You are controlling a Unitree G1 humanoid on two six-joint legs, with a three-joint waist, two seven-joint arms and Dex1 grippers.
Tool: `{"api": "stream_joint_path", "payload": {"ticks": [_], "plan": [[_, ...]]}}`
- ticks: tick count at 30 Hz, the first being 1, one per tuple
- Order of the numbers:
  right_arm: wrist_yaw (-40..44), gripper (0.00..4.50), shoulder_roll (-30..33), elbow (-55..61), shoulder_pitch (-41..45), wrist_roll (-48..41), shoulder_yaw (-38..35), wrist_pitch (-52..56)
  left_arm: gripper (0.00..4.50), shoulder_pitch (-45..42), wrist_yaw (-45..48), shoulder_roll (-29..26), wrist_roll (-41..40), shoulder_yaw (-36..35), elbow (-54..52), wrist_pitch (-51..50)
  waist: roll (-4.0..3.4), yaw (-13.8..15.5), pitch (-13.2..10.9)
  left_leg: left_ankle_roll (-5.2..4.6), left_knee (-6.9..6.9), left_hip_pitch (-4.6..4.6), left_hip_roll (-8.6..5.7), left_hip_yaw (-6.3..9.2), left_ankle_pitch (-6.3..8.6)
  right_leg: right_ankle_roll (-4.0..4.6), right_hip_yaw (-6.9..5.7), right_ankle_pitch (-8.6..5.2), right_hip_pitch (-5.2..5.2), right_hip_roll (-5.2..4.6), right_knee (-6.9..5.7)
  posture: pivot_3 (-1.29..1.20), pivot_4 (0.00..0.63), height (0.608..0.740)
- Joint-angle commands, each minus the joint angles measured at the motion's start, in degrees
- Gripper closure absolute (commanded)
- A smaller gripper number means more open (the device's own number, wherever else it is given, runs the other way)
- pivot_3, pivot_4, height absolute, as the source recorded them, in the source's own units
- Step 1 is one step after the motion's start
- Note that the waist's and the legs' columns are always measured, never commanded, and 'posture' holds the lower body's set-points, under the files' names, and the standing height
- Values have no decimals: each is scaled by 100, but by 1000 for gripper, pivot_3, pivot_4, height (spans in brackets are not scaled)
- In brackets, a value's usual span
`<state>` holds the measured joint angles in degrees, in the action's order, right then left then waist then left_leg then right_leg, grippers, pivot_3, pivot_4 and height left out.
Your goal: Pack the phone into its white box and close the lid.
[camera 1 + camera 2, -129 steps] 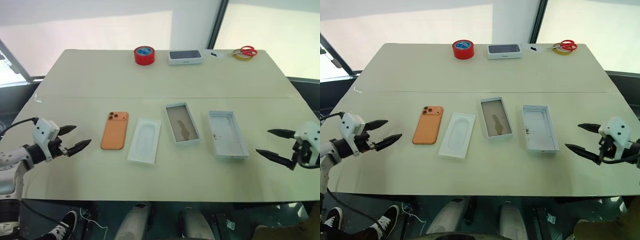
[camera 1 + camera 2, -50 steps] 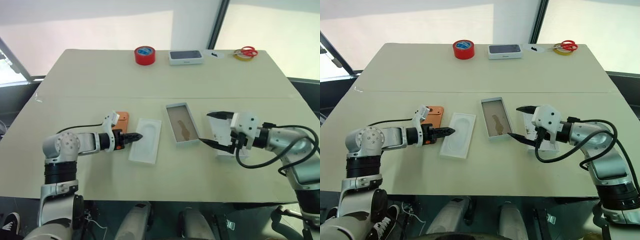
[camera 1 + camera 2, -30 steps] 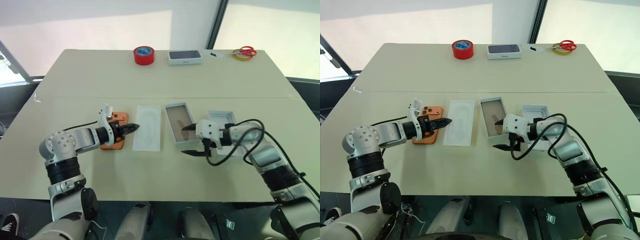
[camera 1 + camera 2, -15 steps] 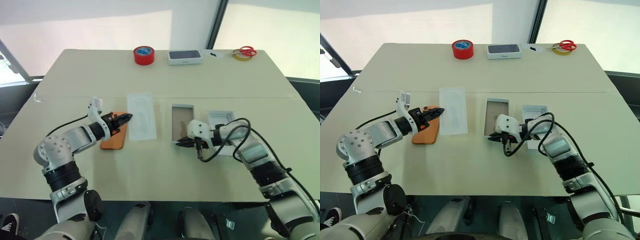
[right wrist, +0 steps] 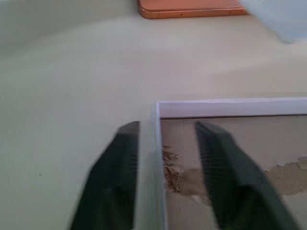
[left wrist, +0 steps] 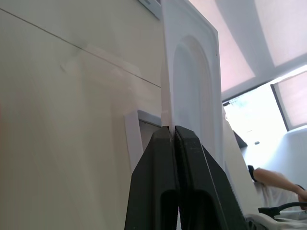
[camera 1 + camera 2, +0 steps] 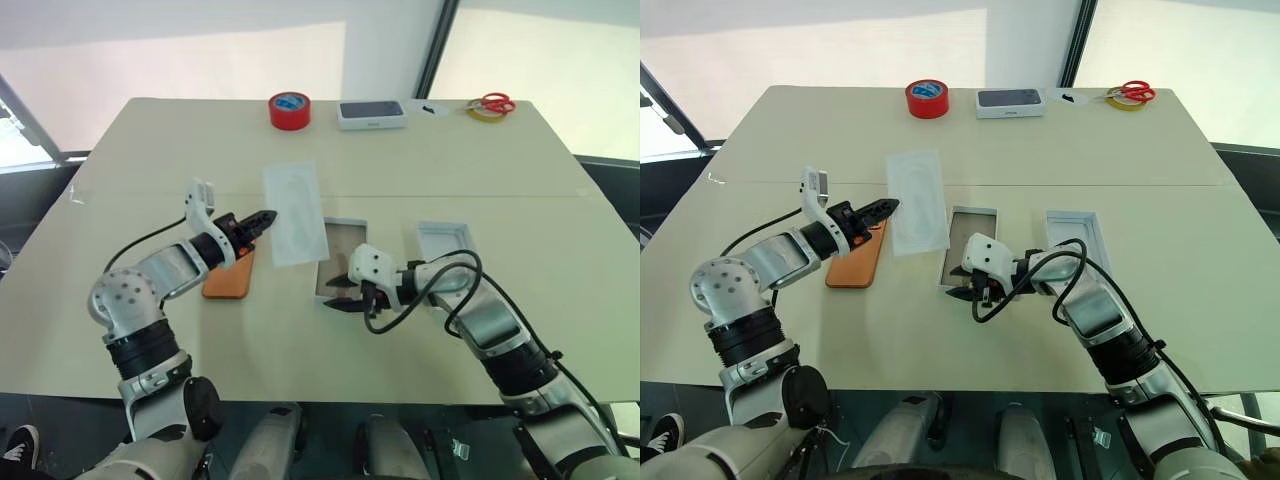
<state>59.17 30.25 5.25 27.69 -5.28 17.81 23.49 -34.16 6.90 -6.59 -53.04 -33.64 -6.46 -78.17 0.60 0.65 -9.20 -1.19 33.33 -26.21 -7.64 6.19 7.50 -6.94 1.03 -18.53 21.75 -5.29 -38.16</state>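
Beige counter [image 7: 450, 150] is shared by both arms. Left pincer [image 7: 268, 215] is pinched on the insert [image 7: 293, 213], held up between the phone [image 7: 227, 277] and the open box. Right pincer [image 7: 340, 296] is set apart astride the box [image 7: 338, 262] wall, letting go after shifting it left; the lid [image 7: 446, 248] is left aside.
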Motion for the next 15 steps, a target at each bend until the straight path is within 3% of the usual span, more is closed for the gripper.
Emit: {"api": "stream_joint_path", "payload": {"ticks": [1, 2, 5, 15], "plan": [[-28, 403, 379, 461, -51, -263, -662, 35, 4500, 45, 16, 44, -165, 203, -104, 91, 1, 12, 0, -7, 0, 0, -1, 0, 4, 0, 0, 0, 0, -1, 0, 0, 150, 740], [51, 32, 625, 472, -203, -353, -901, 37, 4500, 76, 49, 75, -146, 293, -87, 128, 1, 18, 0, -8, 0, 0, -1, 0, 5, 0, 0, 0, -1, -1, 0, 0, 150, 740], [197, 32, 1249, 307, -626, -431, -1423, -235, 4500, 172, 133, 144, -41, 555, -7, 270, 3, 41, 1, -12, 3, 0, -4, 2, 8, 0, -6, 0, -10, -5, 6, 0, 150, 740], [67, 32, 1695, -215, -923, -705, -2342, -620, 4500, 186, 367, 340, 270, 1343, 564, 967, 4, -11, 0, -19, 2, 0, 0, -2, 8, 1, -2, -1, -31, -6, 6, 0, 150, 740]]}}
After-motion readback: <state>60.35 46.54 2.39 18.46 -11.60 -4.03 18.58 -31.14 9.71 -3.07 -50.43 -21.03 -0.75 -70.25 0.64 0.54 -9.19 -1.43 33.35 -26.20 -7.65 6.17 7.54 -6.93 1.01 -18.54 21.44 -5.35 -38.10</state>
